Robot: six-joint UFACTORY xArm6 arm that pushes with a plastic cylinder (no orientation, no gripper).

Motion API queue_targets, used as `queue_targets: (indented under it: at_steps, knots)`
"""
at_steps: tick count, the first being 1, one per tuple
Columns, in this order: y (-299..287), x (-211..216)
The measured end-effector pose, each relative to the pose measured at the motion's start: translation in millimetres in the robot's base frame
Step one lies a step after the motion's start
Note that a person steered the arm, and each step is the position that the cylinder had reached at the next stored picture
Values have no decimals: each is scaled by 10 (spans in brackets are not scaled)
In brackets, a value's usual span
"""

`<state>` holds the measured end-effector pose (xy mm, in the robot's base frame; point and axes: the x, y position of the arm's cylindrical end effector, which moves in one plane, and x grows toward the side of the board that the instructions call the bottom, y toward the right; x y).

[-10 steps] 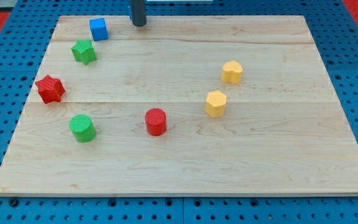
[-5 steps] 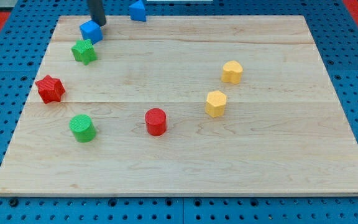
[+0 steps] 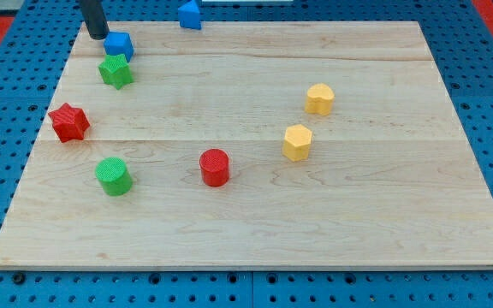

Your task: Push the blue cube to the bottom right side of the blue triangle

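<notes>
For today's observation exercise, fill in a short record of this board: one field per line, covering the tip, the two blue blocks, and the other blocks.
tip: my tip at the view's top left, just left of the blue cube
blue cube: directly above the green star
blue triangle: at the board's top edge, right of the cube
red blocks: red star, red cylinder
green cylinder: below the red star
yellow blocks: two on the view's right
task state: not yet done

green star (image 3: 115,70) touching blue cube (image 3: 119,44) below, open board toward blue triangle (image 3: 189,14)
</notes>
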<state>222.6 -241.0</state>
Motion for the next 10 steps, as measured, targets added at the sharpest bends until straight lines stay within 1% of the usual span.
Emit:
queue_targets:
  at_steps: [1, 2, 4, 5, 7, 8, 9, 10]
  knots:
    - [-95, 48]
    - [8, 226]
    - [569, 233]
    - [652, 233]
    - [1274, 233]
    - [1378, 208]
    - [1087, 150]
    - [704, 237]
